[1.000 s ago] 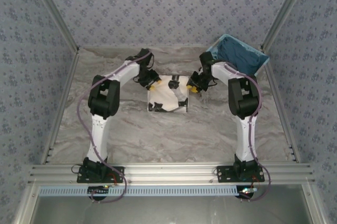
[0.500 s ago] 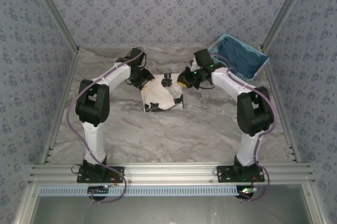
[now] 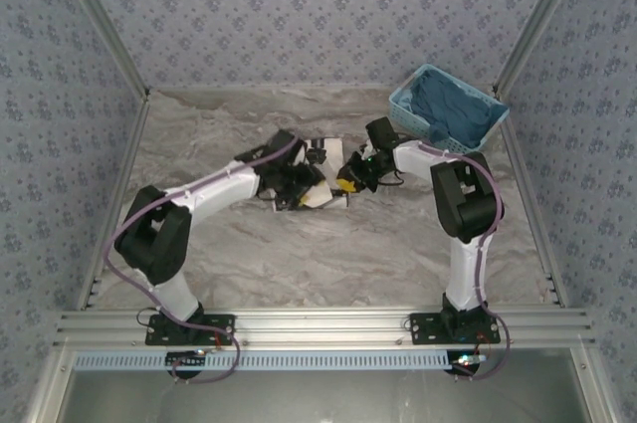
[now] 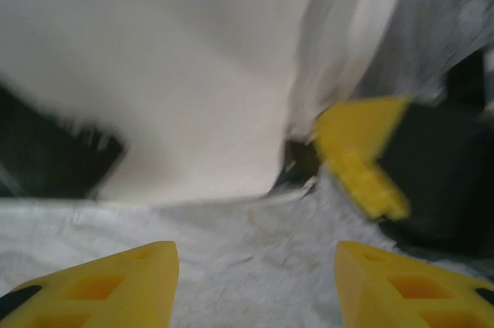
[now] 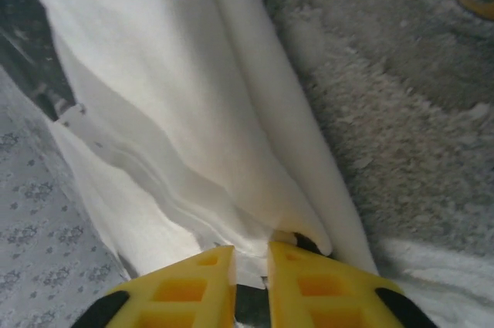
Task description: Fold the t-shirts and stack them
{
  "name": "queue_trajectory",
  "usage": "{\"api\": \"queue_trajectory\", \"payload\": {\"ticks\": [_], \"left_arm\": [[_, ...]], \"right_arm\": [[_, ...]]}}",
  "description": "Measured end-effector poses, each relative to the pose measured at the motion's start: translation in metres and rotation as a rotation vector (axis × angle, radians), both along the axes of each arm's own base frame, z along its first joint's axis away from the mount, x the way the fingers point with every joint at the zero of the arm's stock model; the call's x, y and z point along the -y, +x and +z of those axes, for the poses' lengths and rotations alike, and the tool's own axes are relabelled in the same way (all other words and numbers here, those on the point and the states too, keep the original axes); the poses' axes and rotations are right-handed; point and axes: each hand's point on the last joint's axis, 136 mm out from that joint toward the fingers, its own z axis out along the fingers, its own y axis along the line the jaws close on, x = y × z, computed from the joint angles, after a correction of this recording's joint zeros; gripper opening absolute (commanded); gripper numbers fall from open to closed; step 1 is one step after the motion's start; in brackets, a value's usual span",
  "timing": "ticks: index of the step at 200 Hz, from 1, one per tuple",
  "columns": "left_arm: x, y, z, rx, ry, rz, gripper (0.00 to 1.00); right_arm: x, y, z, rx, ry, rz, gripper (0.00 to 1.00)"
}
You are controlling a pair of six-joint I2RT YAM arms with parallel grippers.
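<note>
The cream-white t-shirt (image 3: 320,195) lies folded at mid-table, mostly covered by the left arm. In the left wrist view the t-shirt (image 4: 177,73) hangs as a blurred white sheet just ahead of my left gripper (image 4: 255,282). That gripper is open over bare marbled table, nothing between its yellow fingers. In the top view my left gripper (image 3: 299,182) is raised over the cloth's near edge. My right gripper (image 3: 346,181) is at the shirt's right edge. In the right wrist view the right gripper (image 5: 252,266) is shut on a layered hem of the t-shirt (image 5: 177,112).
A light-blue lattice basket (image 3: 402,107) stands at the back right with dark blue cloth (image 3: 450,109) in it. The right gripper's yellow finger (image 4: 359,150) shows close ahead in the left wrist view. Patterned walls and metal rails bound the marbled table (image 3: 328,254).
The left arm swung from the shirt's far-left corner across to its near middle, covering most of it. The shirt still lies folded flat. The right gripper stays pinched on its edge.
</note>
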Motion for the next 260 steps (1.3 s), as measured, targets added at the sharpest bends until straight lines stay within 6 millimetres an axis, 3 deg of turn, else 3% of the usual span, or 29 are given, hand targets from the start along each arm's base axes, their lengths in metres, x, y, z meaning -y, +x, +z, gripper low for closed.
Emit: {"api": "queue_trajectory", "payload": {"ticks": [28,61,85,118,138,169,188,244,260], "left_arm": [[0.014,-0.026,-0.022,-0.03,-0.036,0.102,0.62],[0.049,-0.032,-0.013,-0.008,-0.162,0.275,0.66],[0.068,-0.024,-0.02,-0.006,-0.259,0.399,0.66],[0.063,-0.005,-0.053,0.0,-0.256,0.529,0.63],[0.063,0.005,-0.05,0.018,-0.289,0.569,0.54],[0.05,0.023,-0.06,0.057,-0.305,0.642,0.23],[0.034,0.034,-0.067,0.084,-0.32,0.689,0.12],[-0.036,0.079,-0.068,0.149,-0.423,0.847,0.04],[-0.065,0.093,-0.067,0.161,-0.432,0.867,0.03]], "right_arm": [[0.011,0.01,0.037,0.063,0.022,-0.061,0.33],[0.027,0.021,0.076,0.129,0.052,-0.129,0.39],[0.019,0.014,0.084,0.13,0.058,-0.112,0.4],[0.017,-0.003,0.107,0.142,0.063,-0.094,0.42],[0.024,-0.009,0.132,0.187,0.077,-0.105,0.42],[0.03,-0.016,0.146,0.205,0.069,-0.114,0.41],[0.03,-0.022,0.141,0.182,0.049,-0.108,0.41],[0.02,-0.05,0.125,0.118,-0.027,-0.038,0.4],[0.016,-0.054,0.124,0.115,-0.035,-0.026,0.4]]}}
